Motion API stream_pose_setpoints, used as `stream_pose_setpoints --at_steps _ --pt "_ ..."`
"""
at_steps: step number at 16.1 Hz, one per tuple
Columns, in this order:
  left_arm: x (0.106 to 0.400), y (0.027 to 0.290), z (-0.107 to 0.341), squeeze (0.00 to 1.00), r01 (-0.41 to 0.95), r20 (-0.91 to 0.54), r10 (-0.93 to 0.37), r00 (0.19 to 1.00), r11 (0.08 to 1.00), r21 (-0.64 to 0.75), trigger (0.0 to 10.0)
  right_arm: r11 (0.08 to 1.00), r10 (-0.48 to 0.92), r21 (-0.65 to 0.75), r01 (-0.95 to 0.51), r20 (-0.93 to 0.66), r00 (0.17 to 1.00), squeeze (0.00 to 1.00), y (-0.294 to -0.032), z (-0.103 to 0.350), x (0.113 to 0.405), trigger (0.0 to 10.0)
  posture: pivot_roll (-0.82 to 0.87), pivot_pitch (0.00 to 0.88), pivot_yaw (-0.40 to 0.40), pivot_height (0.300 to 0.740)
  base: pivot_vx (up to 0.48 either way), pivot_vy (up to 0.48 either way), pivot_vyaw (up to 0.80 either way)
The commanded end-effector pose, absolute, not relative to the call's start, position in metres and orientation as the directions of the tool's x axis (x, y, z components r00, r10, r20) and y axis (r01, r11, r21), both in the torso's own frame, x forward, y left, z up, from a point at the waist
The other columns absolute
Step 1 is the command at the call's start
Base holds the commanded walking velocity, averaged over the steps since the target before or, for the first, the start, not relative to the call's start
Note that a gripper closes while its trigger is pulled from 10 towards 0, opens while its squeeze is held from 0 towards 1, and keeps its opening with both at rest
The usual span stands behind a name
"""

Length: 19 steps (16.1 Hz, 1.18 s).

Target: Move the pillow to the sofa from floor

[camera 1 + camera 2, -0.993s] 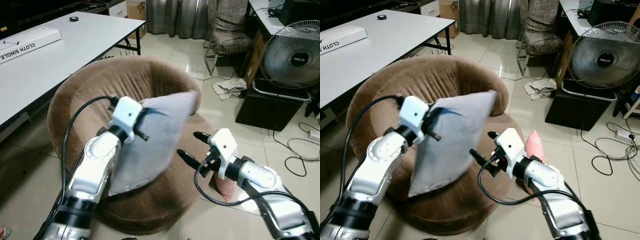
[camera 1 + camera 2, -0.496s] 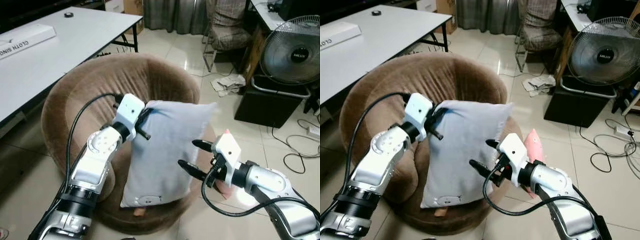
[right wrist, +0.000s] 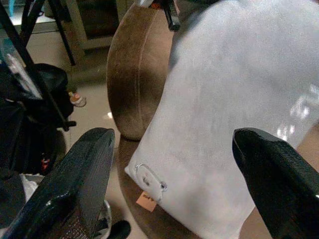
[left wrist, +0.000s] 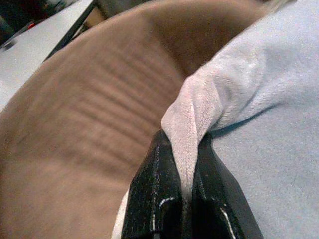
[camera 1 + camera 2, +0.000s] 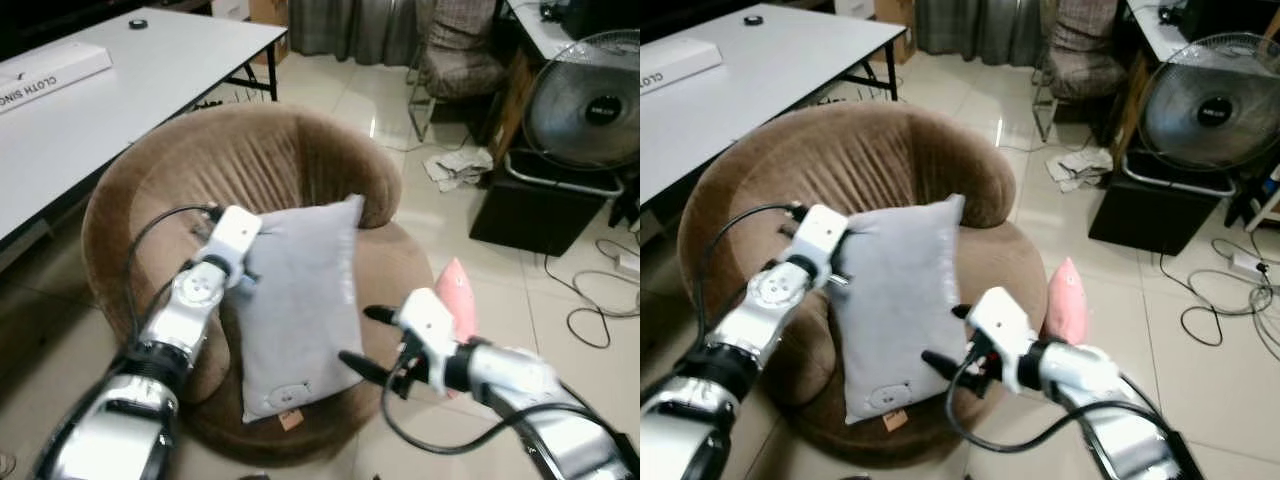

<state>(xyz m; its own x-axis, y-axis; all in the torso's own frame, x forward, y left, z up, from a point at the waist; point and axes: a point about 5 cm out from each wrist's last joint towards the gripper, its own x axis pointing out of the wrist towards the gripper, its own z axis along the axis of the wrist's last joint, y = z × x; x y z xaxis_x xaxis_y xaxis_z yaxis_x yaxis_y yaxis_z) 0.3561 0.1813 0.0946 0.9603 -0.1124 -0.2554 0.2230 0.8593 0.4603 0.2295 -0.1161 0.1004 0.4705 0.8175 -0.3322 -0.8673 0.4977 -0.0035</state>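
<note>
Pillow [image 5: 300, 295] first: the grey cushion stands almost upright on the seat of the round brown sofa [image 5: 180, 170], its lower edge down on the seat cushion and its top leaning toward the backrest. The left gripper [image 4: 180, 172] has its two black fingers pinched tight on a fold at the pillow's upper left corner, and the wrist view shows the fabric squeezed between them. Over on the right, the right gripper [image 5: 365, 338] sits at the near right edge of the pillow, fingers spread wide, one on each side of the grey cloth from its wrist camera, gripping nothing. Just beyond that arm, a pink object [image 5: 458, 300] stands on the tiled floor [image 5: 470, 260] beside the sofa. Further left is a white table [image 5: 120, 80], and far right a fan [image 5: 590, 100].
</note>
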Motion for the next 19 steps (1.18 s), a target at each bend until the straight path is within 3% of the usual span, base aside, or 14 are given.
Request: stream_pose_setpoints --at_steps 1,4,6,7,8,16,17,18,19 --pt "0.362 0.183 0.105 0.00 0.190 -0.214 -0.094 0.972 0.854 0.485 10.0 0.489 0.816 -0.027 -0.872 -0.338 0.468 0.00 -0.116 0.101 0.232 10.0 -0.03 0.000 0.009 0.740 0.000 0.000 0.00" --pt "0.362 0.183 0.105 0.00 0.190 -0.214 -0.094 0.972 0.854 0.485 10.0 0.489 0.816 -0.027 -0.872 -0.338 0.468 0.00 -0.116 0.101 0.232 10.0 -0.03 0.000 0.009 0.740 0.000 0.000 0.00" --pt "0.368 0.207 0.110 0.00 0.079 -0.195 0.020 0.981 0.869 0.488 10.0 0.542 0.788 -0.077 -0.837 -0.298 0.538 0.00 -0.104 0.101 0.243 10.0 -0.03 0.000 -0.006 0.740 0.000 0.000 0.00" --pt "0.371 0.211 0.115 0.22 0.054 -0.178 0.040 0.983 0.869 0.493 10.0 0.557 0.779 -0.088 -0.826 -0.289 0.556 0.00 -0.102 0.102 0.246 10.0 -0.03 0.000 -0.006 0.740 0.000 0.000 0.00" --pt "0.375 0.212 0.120 1.00 0.043 -0.158 0.044 0.986 0.860 0.509 10.0 0.562 0.775 -0.094 -0.822 -0.286 0.563 0.00 -0.100 0.103 0.248 10.0 -0.03 0.000 -0.006 0.740 0.000 0.000 0.00" --pt "0.379 0.222 0.130 1.00 -0.013 -0.108 0.081 0.991 0.853 0.522 10.0 0.599 0.743 -0.133 -0.790 -0.274 0.610 0.00 -0.103 0.101 0.258 10.0 -0.02 0.000 -0.003 0.740 0.000 0.000 0.00" --pt "0.379 0.216 0.132 0.73 0.010 -0.091 0.030 0.995 0.912 0.410 10.0 0.658 0.686 -0.165 -0.735 -0.271 0.675 0.00 -0.108 0.100 0.265 10.0 -0.02 0.000 -0.001 0.740 0.000 0.000 0.00" --pt "0.378 0.208 0.133 0.21 0.048 -0.058 -0.032 0.998 0.953 0.301 10.0 0.721 0.615 -0.190 -0.667 -0.268 0.741 0.00 -0.114 0.098 0.272 10.0 -0.01 0.000 0.002 0.740 0.000 0.000 0.00" --pt "0.373 0.196 0.132 0.00 0.107 0.004 -0.111 0.994 0.970 0.219 10.0 0.815 0.503 -0.174 -0.552 -0.258 0.825 0.00 -0.124 0.095 0.277 10.0 0.00 0.000 0.003 0.740 0.000 0.000 0.00"
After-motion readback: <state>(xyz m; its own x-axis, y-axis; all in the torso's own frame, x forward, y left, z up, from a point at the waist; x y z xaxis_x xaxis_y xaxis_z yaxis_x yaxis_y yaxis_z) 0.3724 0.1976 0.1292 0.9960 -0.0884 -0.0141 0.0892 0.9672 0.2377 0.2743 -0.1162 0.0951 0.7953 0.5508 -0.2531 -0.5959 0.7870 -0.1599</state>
